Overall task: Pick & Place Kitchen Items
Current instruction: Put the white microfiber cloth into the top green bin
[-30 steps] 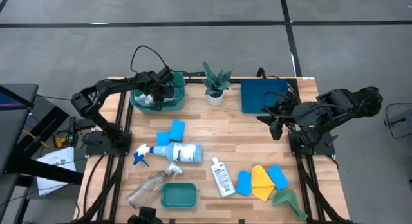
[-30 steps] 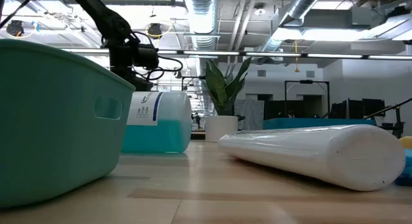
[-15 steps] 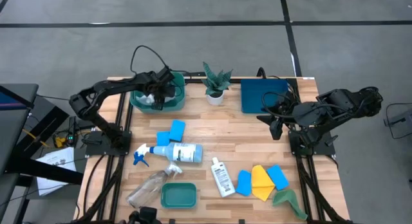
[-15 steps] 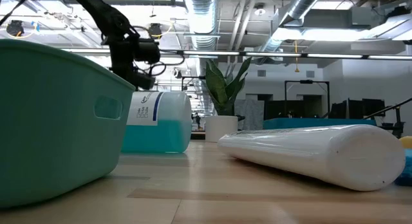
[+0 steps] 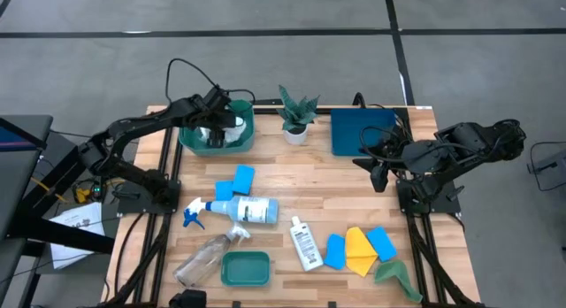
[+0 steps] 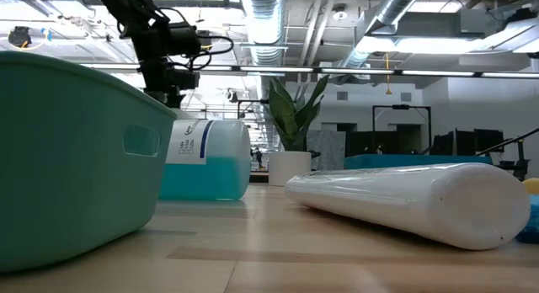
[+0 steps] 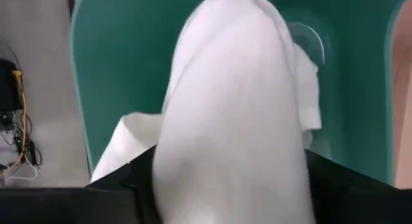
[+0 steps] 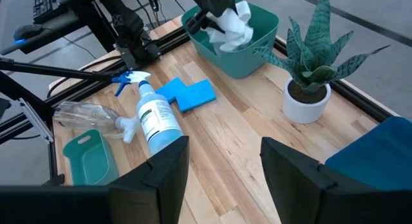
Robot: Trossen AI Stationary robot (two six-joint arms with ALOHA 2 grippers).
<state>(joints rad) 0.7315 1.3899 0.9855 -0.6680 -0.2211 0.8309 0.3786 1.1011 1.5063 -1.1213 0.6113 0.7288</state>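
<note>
Left pincer [image 5: 219, 124]: above the far-left green tub [image 5: 239, 142], fingers apart; white cloth [image 8: 233, 28] hanging from it, draped down into the tub; grip or mere drape not discernible.
Right pincer [image 5: 378, 175]: waiting over the worktop [image 5: 301, 180] just off the dark blue tray [image 5: 358, 131], fingers apart, empty.
White spray bottle with blue trigger [image 5: 237, 209]: lying mid-worktop, left of centre.
Clear spray bottle [image 5: 205, 255]: lying near the front-left edge, beside the small green tub [image 5: 245, 269].
Small white bottle [image 5: 305, 243]: lying front centre.
Blue sponges [image 5: 236, 182]: two just behind the white spray bottle; two more front right, flanking the yellow cloth [image 5: 359, 250].
Green cloth [image 5: 393, 274]: front-right corner.
Potted plant [image 5: 295, 113]: standing at the far edge between tub and tray.
</note>
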